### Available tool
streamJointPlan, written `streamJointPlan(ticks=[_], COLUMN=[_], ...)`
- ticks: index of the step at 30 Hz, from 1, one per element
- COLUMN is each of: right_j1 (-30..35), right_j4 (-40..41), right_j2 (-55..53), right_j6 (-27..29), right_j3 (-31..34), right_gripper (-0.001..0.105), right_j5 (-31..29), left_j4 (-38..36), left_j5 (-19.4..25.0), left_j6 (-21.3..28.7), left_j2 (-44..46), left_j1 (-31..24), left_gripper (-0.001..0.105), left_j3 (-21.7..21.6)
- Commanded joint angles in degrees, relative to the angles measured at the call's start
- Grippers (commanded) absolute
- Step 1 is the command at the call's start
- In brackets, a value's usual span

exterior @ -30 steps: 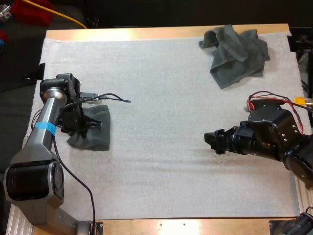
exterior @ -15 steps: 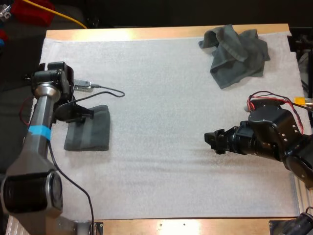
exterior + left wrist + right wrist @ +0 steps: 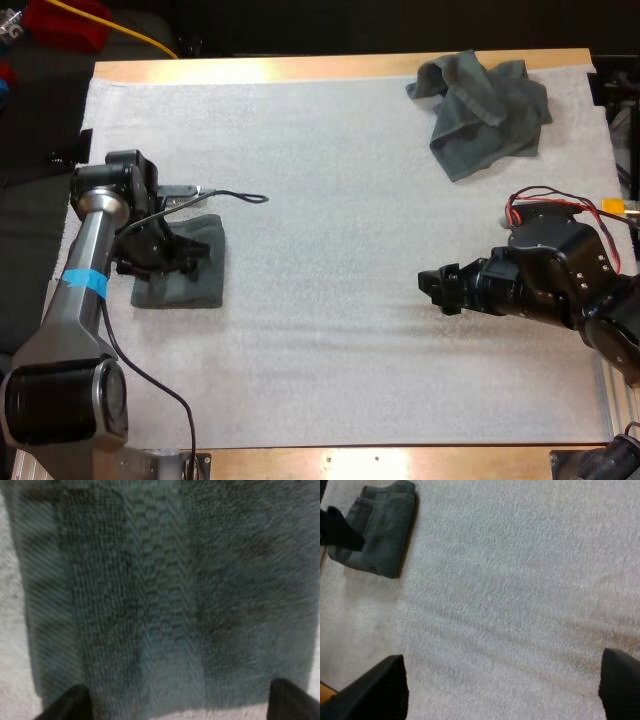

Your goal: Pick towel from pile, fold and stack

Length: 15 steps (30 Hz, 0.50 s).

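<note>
Grey-green and folded, one towel lies flat on the white mat near its left side, directly under the left pincer. That pincer points down over it with its two black fingers spread wide at one edge of the cloth, gripping nothing. The crumpled towel sits in a heap at the far right corner of the worktop, well apart from both arms. The right pincer hangs over bare mat on the right, its fingers wide apart and empty, pointing towards the folded towel.
</note>
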<state>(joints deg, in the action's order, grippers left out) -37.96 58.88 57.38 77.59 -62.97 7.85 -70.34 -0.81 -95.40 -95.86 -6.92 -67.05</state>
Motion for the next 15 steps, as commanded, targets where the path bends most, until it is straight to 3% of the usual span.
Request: streamJointPlan(ticks=[1, 8, 15], right_j1=[-0.02, -0.02, -0.02], right_j4=[0.08, 0.08, 0.08], right_j2=[-0.27, -0.27, -0.27], right_j6=[0.69, 0.69, 0.69], right_j3=[-0.23, -0.23, -0.23], right_gripper=[0.075, 0.075, 0.075], right_j5=[0.04, 0.04, 0.04], left_j4=[1.36, 3.15, 3.06], left_j5=[-0.35, -0.35, -0.35], left_j6=[-0.35, 0.17, 0.80], left_j2=[-0.59, -2.94, 2.57], left_j1=[0.05, 0.05, 0.05], left_gripper=[0.067, 0.067, 0.067], left_j3=[0.83, 2.49, 1.28])
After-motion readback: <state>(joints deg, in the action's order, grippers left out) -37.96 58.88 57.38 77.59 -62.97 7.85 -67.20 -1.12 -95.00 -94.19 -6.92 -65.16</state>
